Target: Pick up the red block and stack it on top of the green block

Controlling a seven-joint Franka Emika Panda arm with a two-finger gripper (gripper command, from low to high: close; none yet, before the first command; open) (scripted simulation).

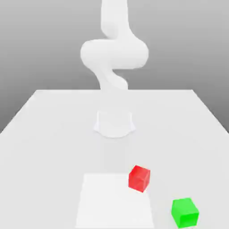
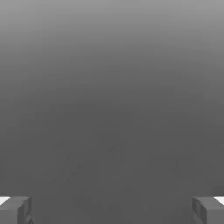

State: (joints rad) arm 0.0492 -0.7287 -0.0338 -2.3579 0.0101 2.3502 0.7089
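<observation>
The small matte red cube (image 1: 139, 178) sits on the white table (image 1: 44, 134), near the matte green cube (image 1: 184, 211) toward the exterior view's right. The two-finger gripper (image 2: 112, 210) is spread wide, holding nothing.

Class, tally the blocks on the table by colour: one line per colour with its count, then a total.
Red block: 1
Green block: 1
Total: 2
</observation>
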